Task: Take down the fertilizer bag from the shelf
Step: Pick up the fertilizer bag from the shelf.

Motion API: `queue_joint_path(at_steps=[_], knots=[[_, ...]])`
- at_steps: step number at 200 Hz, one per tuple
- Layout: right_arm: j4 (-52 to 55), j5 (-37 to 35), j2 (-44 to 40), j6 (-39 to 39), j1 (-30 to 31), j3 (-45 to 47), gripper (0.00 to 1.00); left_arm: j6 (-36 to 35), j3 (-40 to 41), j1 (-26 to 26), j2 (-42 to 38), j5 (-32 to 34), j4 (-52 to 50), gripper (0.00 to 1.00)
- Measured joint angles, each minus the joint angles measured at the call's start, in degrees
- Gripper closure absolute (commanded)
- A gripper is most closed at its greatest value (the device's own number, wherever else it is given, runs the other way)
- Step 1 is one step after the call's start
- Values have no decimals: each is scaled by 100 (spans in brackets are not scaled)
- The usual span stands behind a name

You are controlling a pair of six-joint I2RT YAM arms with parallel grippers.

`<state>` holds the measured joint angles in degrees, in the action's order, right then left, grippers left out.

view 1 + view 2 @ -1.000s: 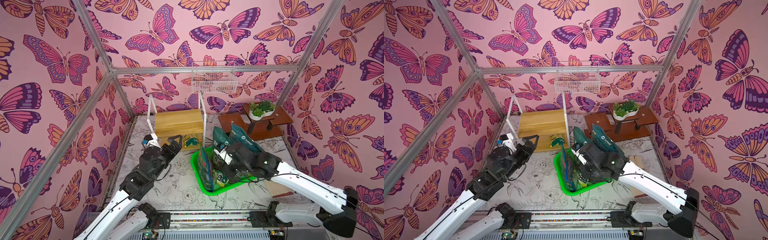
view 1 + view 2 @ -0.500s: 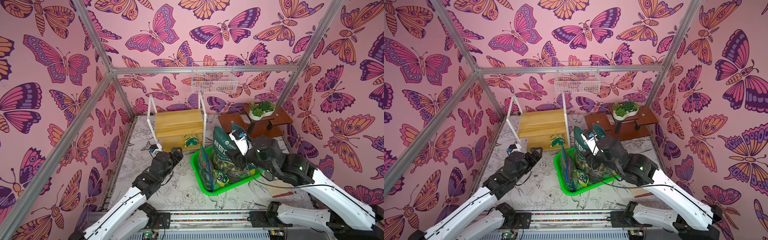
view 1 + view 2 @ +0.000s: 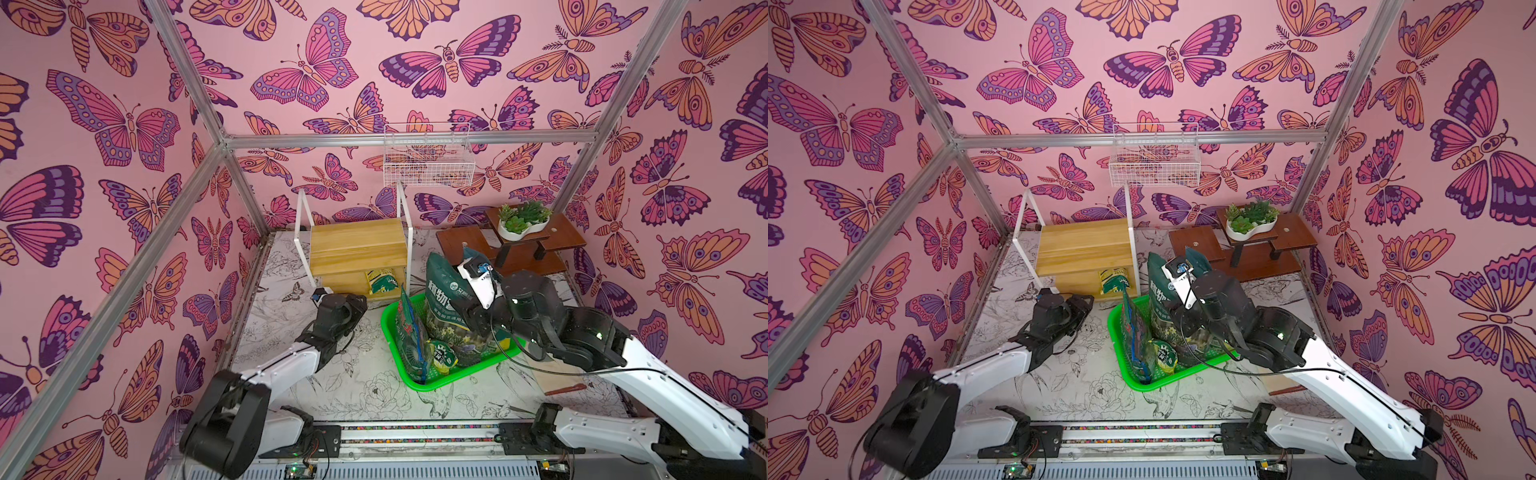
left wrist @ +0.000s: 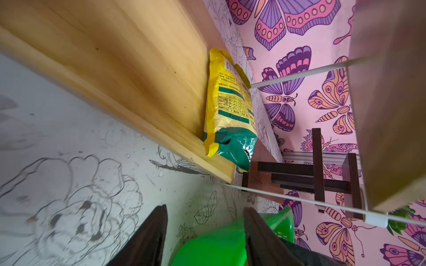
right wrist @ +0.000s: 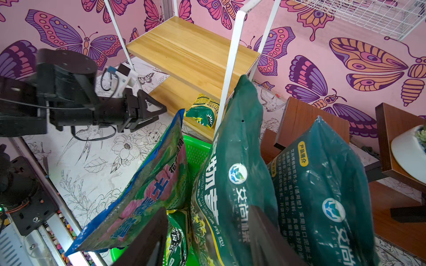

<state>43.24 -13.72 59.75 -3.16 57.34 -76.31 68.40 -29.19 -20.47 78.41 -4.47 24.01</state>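
Fertilizer bag (image 3: 381,281): yellow and green; seen on the lower tier (image 3: 347,287) of the shelf (image 5: 191,50), at the end nearest the green basket (image 3: 419,384), partly under the upper plank (image 3: 357,237); not yet taken down.

Risk, clearance: the bag is tucked below the upper plank and just beside the white frame post (image 5: 230,69); a reach made too high or too far to the side would likely knock a finger against wood or metal.

Risk, grip: the bag looks glossy and slumped; a pinch on its loose edge could slip, or the bag could be pushed deeper instead of caught.

Risk, crowding: the basket and its tall dark green bag (image 3: 442,286) stand close by; a wide pull-out could be snagged on them, or on the right arm.

Left arm: stretched low over the bench (image 3: 365,395), wrist rolled; the left gripper (image 4: 206,208) is aimed at the lower tier, short of the bag and not touching it.

Left gripper state: jaws parted, nothing between them.

Right arm: bent over the basket from its own side; the right gripper (image 5: 207,209) is held high over the bags standing there.

Right gripper state: fingers are seen apart over the bags; whether anything is clamped cannot be told.
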Motion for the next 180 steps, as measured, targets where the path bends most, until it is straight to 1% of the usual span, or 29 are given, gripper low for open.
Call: queue_joint_path(at_steps=[23, 51, 111, 115, 126, 136, 180], knots=[[-7, -26, -4, 0, 0, 15, 41, -4, -378, 48, 745, -337, 361, 46], [-39, -92, -28, 2, 0, 55, 41, -46, -688, 48, 1237, -498, 682, 49], [-81, -175, -85, 26, 0, 153, 41, -85, -721, 48, 1467, -424, 896, 52], [-83, -177, -83, 26, 0, 153, 41, -90, -723, 48, 1497, -413, 903, 53], [-83, -175, -83, 44, 0, 153, 41, -101, -748, 48, 1611, -407, 903, 59], [-83, -175, -83, 44, 0, 155, 41, -127, -776, 48, 1716, -400, 909, 62], [-107, -168, -92, 13, 0, 269, 41, -195, -809, 48, 1836, -238, 1019, 63]])
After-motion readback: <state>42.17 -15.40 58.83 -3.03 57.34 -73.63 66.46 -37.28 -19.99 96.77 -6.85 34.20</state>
